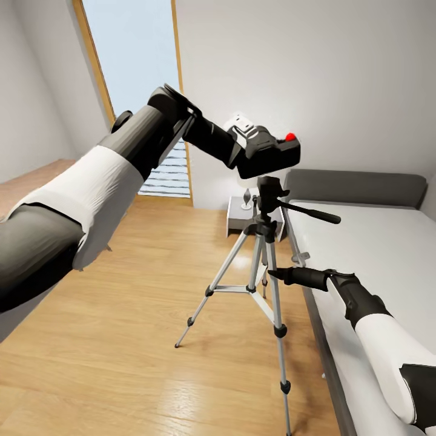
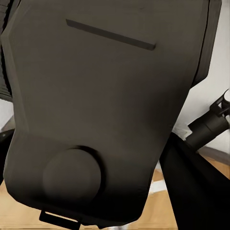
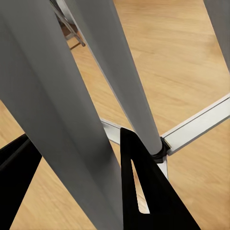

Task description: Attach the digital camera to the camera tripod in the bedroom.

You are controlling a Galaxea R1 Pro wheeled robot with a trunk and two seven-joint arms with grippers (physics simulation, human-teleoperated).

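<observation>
The left gripper (image 1: 245, 145) is clamped on the camera (image 1: 269, 154), holding it in the upper middle of the head view, just above the tripod (image 1: 264, 242) head; whether the two touch is hard to tell from here. The camera is black and boxy with a red dot on top; in the left wrist view its dark body (image 2: 100, 96) looms close. The tripod stands on the wood floor (image 1: 121, 339) beside the bed (image 1: 369, 254), silver legs spread, its long black handle pointing right. The right gripper (image 1: 280, 275), lower right of centre, has its fingers (image 3: 148, 191) parted around a tripod leg (image 3: 62, 120), though contact is unclear.
</observation>
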